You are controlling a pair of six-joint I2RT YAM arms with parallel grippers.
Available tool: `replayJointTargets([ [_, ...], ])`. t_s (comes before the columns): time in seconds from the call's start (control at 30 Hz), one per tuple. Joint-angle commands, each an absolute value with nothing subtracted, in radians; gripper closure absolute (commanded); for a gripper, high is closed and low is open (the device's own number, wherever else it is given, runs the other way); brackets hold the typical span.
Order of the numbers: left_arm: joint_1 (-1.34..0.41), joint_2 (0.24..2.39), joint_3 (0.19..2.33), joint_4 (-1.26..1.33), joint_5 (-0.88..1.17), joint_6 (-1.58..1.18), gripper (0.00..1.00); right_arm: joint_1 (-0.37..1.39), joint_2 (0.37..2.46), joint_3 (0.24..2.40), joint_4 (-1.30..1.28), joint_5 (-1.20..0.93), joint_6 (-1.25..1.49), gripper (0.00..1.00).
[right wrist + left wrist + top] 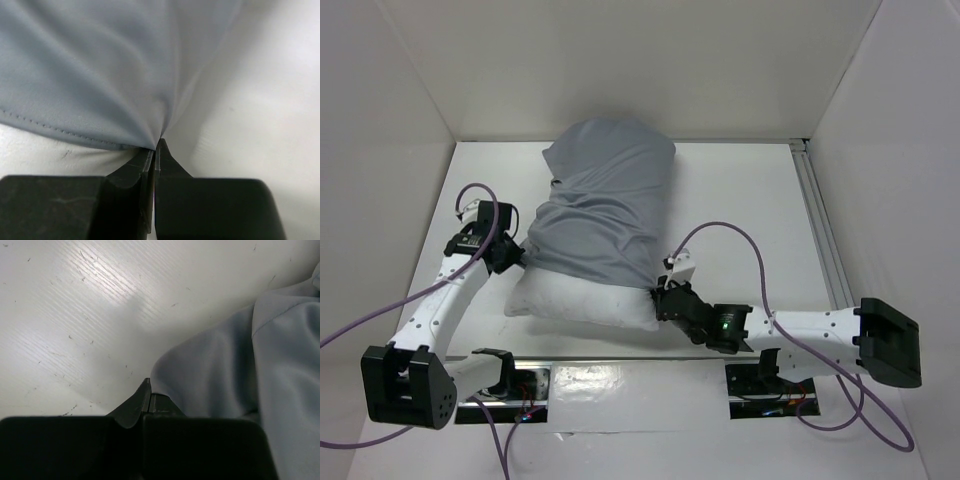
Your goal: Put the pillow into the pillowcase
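Observation:
The grey pillowcase [607, 205] covers most of the white pillow [582, 300], whose near end sticks out of the case's opening. My left gripper [520, 256] is at the left edge of that opening, shut with the grey cloth [235, 370] pinched at its tips [149, 391]. My right gripper [661, 296] is at the right corner of the opening. In the right wrist view its jaws [156, 146] are shut on the stitched hem of the pillowcase [100, 75], and the cloth fans out from the pinch. White pillow [45, 152] shows below the hem.
White walls enclose the table on three sides. An aluminium rail [820, 225] runs along the right edge. Purple cables [730, 235] loop above both arms. Black base plates [765, 392] sit at the near edge.

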State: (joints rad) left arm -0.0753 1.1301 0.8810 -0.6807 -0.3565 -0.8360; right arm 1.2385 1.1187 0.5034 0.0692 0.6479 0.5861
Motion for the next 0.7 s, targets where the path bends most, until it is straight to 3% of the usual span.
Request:
replayJointTargets([
  [0.0,-0.078,1.134,0.881,-0.669,-0.345,-0.813,1.0,1.268,1.085,0.546,-0.053,0.869,0.71,1.0],
  [0.23,-0.078,1.049,1.082,-0.719,-0.165,-0.749,1.0,1.278,0.95,0.797,-0.155,0.853,0.477,1.0],
  [0.47,-0.069,1.089,1.576,-0.805,0.055,-0.704,1.0,1.189,1.097,1.415,-0.345,0.733,0.129,1.0],
  [0.6,-0.034,1.184,1.898,-0.805,0.158,-0.713,1.0,1.073,1.245,1.888,-0.469,0.632,0.013,1.0],
  [0.67,0.012,1.225,2.07,-0.815,0.182,-0.724,1.0,1.029,1.311,1.997,-0.512,0.595,-0.026,1.0],
])
